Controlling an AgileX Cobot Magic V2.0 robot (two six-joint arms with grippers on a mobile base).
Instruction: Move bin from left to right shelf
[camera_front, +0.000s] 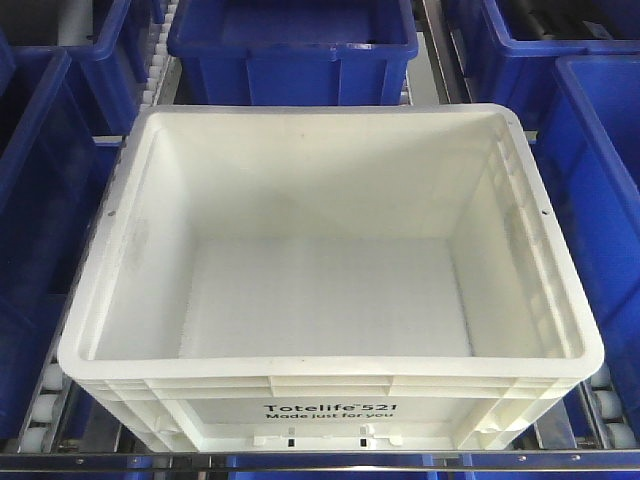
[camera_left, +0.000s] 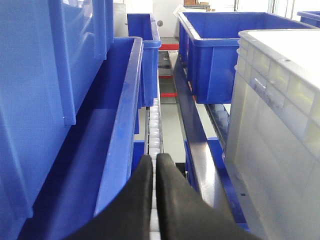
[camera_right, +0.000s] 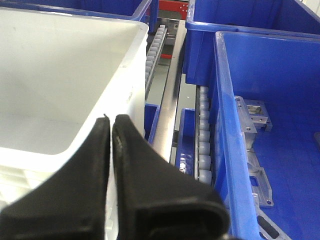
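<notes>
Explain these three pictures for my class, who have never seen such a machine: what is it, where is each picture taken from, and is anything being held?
This is a two-armed robot on a wheeled base. The front view looks down from the robot onto a white bin, empty, sitting on shelf rollers among blue bins. The other two pictures come from cameras on the wrists. In the left wrist view, the black shapes at the bottom are the left gripper, its fingers pressed together, pointing along the rollers between a blue bin and the white bin's side. In the right wrist view, the right gripper, also closed, sits at the white bin's right rim. Neither gripper holds anything, so the bin has not yet been picked up.
</notes>
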